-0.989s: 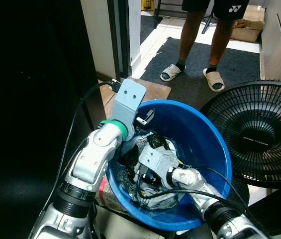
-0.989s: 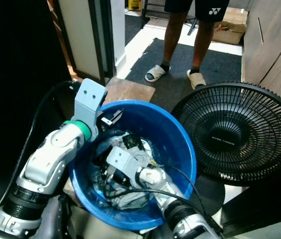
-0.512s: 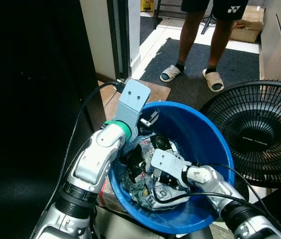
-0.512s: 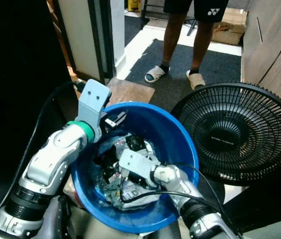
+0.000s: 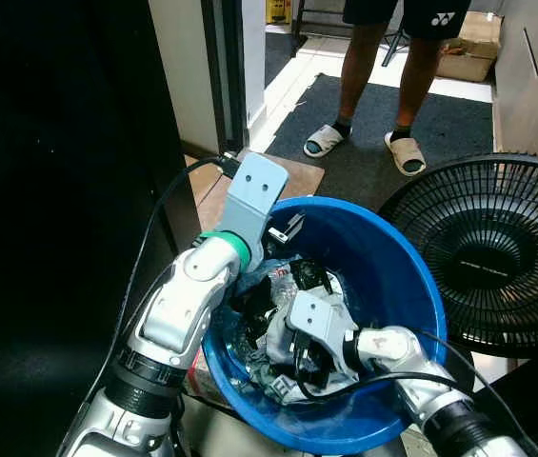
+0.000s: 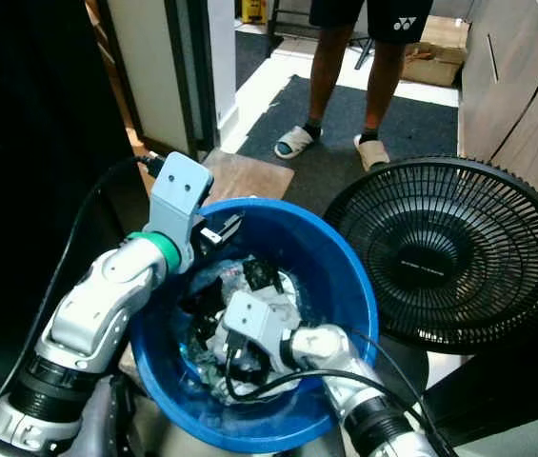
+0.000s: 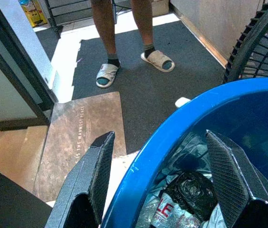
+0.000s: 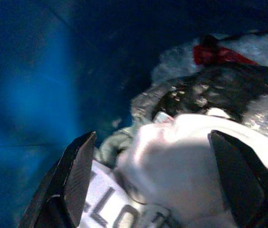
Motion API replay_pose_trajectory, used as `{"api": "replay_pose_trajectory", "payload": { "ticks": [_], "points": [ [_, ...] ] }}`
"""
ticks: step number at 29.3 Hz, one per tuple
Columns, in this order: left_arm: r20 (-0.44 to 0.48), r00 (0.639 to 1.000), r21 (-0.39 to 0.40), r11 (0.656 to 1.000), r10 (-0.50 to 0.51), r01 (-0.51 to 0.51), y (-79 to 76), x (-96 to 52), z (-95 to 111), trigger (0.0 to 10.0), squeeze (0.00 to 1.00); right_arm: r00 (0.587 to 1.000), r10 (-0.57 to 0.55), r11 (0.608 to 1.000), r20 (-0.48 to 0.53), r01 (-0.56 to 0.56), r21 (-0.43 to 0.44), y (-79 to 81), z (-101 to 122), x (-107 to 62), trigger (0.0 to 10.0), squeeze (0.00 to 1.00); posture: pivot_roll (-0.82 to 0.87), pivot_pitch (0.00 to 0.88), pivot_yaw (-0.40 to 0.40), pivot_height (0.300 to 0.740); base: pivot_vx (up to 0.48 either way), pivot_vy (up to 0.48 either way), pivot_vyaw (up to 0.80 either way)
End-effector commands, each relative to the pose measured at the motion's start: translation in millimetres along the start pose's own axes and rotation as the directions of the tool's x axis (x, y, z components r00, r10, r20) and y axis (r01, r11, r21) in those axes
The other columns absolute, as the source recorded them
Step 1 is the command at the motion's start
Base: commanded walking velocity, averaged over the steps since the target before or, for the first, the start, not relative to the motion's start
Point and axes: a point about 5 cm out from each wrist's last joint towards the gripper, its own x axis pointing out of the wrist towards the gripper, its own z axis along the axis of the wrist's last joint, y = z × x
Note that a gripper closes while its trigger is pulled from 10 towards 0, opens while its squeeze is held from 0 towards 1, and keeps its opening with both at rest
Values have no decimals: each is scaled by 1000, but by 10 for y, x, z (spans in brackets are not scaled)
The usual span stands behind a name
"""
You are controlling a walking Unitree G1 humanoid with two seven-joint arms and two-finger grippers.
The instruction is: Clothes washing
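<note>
Wet clothes (image 5: 283, 314) are heaped in a blue tub (image 5: 397, 286). The right claw (image 8: 150, 183) is pushed down into them, its fingers spread wide with white cloth bulging between. The left claw (image 7: 164, 183) is held wide apart astride the tub's rim, one finger outside and one inside.

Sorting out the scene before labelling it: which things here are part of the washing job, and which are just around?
Job:
blue basin
wet clothes
left hand, open astride the basin rim
right hand, open over the clothes

Just around:
black fan
person's sandalled feet
brown mat
</note>
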Motion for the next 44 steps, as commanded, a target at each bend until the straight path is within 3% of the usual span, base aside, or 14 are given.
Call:
{"api": "replay_pose_trajectory", "payload": {
  "ticks": [1, 6, 11, 18, 19, 20, 21, 22, 23, 25, 26, 44],
  "points": [
    [-102, 993, 1, 999, 54, -54, 124, -30, -212, 10000, 0, 996, 59, 995, -70, -53, 90, 189, -282, 11, 10000, 1000, 72, 190, 96, 400, 0, 0, 0],
    [-100, 994, -1, 999, 53, -54, 115, -25, -208, 10000, 0, 977, 84, 995, -194, -74, 60, 232, -461, -3, 10000, 1000, 71, 191, 96, 400, 0, 0, 0],
    [-103, 993, -3, 999, 51, -51, 103, -28, -215, 10000, 0, 933, 19, 998, -360, -40, -52, 143, -647, -126, 10000, 1000, 68, 193, 98, 400, 0, 0, 0],
    [-104, 993, -3, 999, 49, -50, 101, -30, -215, 10000, 0, 922, -16, 997, -386, -16, -78, 102, -663, -145, 10000, 1000, 70, 194, 101, 400, 0, 0, 0],
    [-104, 993, -3, 999, 49, -50, 100, -28, -212, 10000, 0, 919, -49, 994, -391, 8, -105, 70, -661, -145, 10000, 843, 70, 194, 101, 400, 0, 0, 0],
    [-104, 993, -3, 999, 49, -50, 100, -28, -212, 10000, 0, 919, -49, 994, -391, 8, -105, 70, -661, -145, 10000, 843, 70, 194, 101, 400, 0, 0, 0],
    [-104, 993, -3, 999, 49, -49, 101, -29, -210, 10000, 0, 918, -73, 992, -389, 27, -122, 48, -653, -140, 10000, 0, 74, 195, 102, 400, 0, 0, 0],
    [-105, 993, -3, 999, 49, -50, 104, -31, -210, 10000, 0, 920, -92, 990, -381, 45, -131, 32, -641, -131, 10000, 0, 76, 195, 103, 400, 0, 0, 0],
    [-105, 993, -3, 999, 50, -51, 106, -35, -209, 10000, 0, 922, -102, 989, -373, 55, -134, 26, -633, -120, 2706, 0, 78, 196, 104, 400, 0, 0, 0],
    [-105, 993, -3, 999, 50, -51, 106, -35, -209, 10000, 0, 922, -102, 989, -373, 55, -134, 26, -633, -120, 2706, 0, 78, 196, 104, 400, 0, 0, 0],
    [-106, 993, -3, 999, 51, -51, 107, -37, -210, 10000, 0, 926, -105, 990, -363, 62, -128, 24, -625, -111, 0, 0, 78, 196, 104, 400, 0, 0, 0],
    [-108, 992, -6, 998, 64, -65, 122, -41, -217, 10000, 0, 944, -138, 987, -299, 106, -121, -16, -551, -59, 0, 0, 78, 194, 98, 400, 0, 0, 0]
  ]
}}
